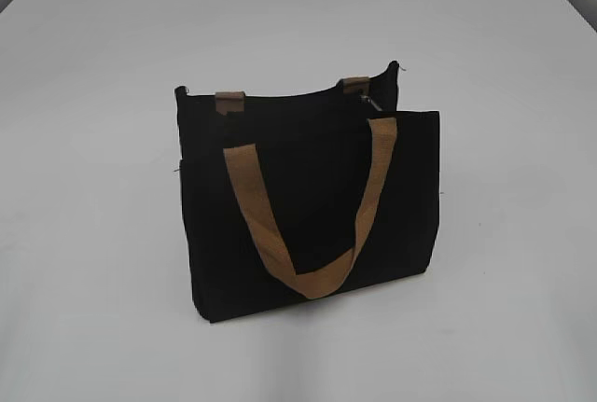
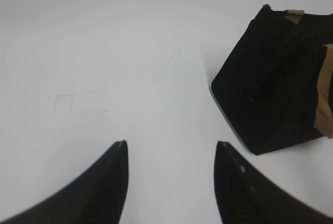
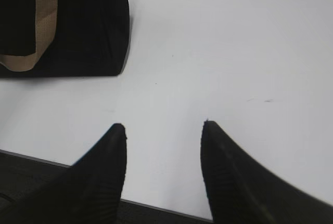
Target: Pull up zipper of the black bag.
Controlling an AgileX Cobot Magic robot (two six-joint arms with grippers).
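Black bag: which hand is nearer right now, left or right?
Hard to call; neither touches it. Left hand stands open over bare table, the black bag ahead to its right. Right hand, open too, sits near the table edge, bag ahead-left.

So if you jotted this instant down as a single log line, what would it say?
stage: approach | rectangular black fabric bag: upright on white table, untouched | left gripper: open, empty | right gripper: open, empty
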